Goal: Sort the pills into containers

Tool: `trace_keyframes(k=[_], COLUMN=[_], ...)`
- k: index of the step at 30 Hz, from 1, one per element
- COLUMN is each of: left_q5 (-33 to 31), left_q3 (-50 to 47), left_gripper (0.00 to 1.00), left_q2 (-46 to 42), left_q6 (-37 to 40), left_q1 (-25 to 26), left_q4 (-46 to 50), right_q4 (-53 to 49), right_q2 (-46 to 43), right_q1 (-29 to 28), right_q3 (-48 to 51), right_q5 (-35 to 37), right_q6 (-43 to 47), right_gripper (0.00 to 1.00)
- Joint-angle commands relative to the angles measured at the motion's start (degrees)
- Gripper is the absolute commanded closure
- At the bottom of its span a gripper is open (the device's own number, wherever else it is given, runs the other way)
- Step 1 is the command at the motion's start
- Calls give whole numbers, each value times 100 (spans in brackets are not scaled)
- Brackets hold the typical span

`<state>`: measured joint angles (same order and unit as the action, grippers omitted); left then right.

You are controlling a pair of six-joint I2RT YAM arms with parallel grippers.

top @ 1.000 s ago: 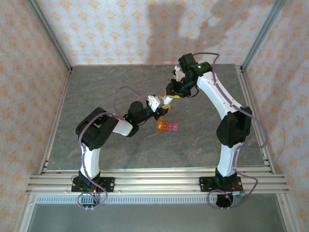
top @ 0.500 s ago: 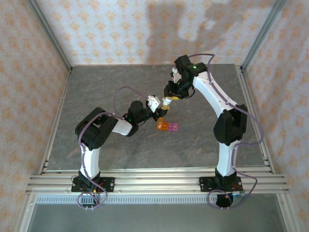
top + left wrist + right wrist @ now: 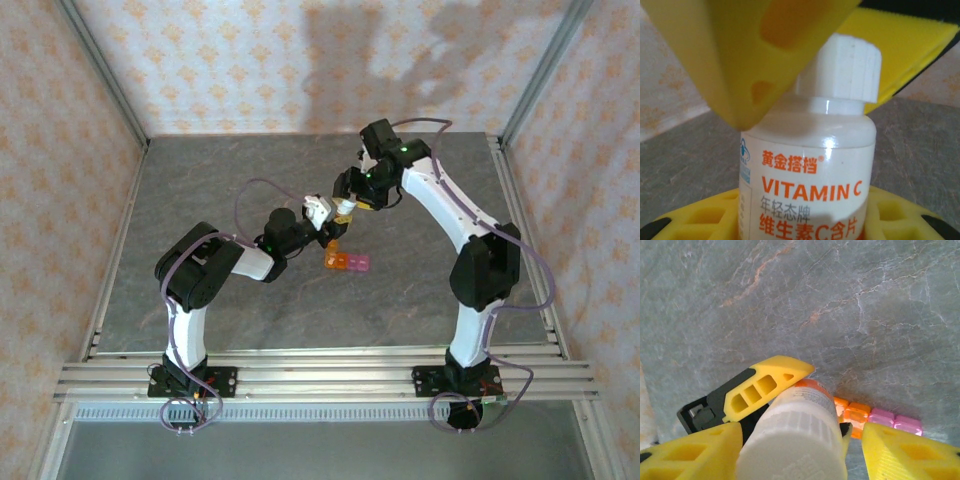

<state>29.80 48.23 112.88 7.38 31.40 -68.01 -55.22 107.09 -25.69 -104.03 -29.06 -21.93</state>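
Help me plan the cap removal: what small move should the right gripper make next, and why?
Probably close the right gripper on the cap. Its fingers straddle the white cap with a gap showing on one side, the cap is on, and the left gripper holds the bottle.

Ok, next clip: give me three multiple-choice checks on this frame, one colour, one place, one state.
1. The bottle's VITAMIN C print is: A blue, B orange, C green.
2. The strip of cells lies: A atop the bottle, B on the table, C inside the bottle.
3. The cap is: A on the bottle, B lying on the table, C lying on the strip.
Answers: 1 B, the left wrist view shows orange letters; 2 B, it rests flat on the grey table; 3 A, the white cap sits on the bottle that the left claw holds.
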Motion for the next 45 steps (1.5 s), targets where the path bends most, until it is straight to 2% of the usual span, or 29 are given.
trace_keyframes(k=[1, 7, 13, 16, 18, 22, 25, 33, 45], left_q5=[52, 70, 186, 342, 463, 791, 1035, 1278, 1359], left_q3=[143, 160, 143, 128, 119, 191, 297, 399, 440], left_gripper=[100, 100, 100, 100, 100, 100, 100, 100, 100], left_q2=[-179, -173, -180, -208, -254, -277, -244, -248, -248], left_q6=[-87, -167, -438, -613, -734, -1090, -1348, -1513, -1563], left_q1=[-2, -44, -127, -212, -261, -343, -370, -370, -365], left_q4=[-467, -468, -502, -514, -525, -537, -555, -549, -547], right_q4=[44, 173, 1127, 1521, 1690, 1778, 1752, 1357, 1349], right_q2=[-498, -853, -1337, -1469, -1522, -1446, -1301, -830, -761], right_q1=[69, 206, 322, 382, 388, 386, 380, 355, 349], right_q3=[-160, -108, 527, 830, 994, 1035, 941, 598, 743], right_q5=[430, 445, 729, 315, -225, -883, -1034, -1137, -1155], right_q6=[-73, 46, 779, 1433, 1849, 2123, 2128, 2256, 2274], right_gripper=[30, 23, 24, 23, 22, 22, 22, 27, 39])
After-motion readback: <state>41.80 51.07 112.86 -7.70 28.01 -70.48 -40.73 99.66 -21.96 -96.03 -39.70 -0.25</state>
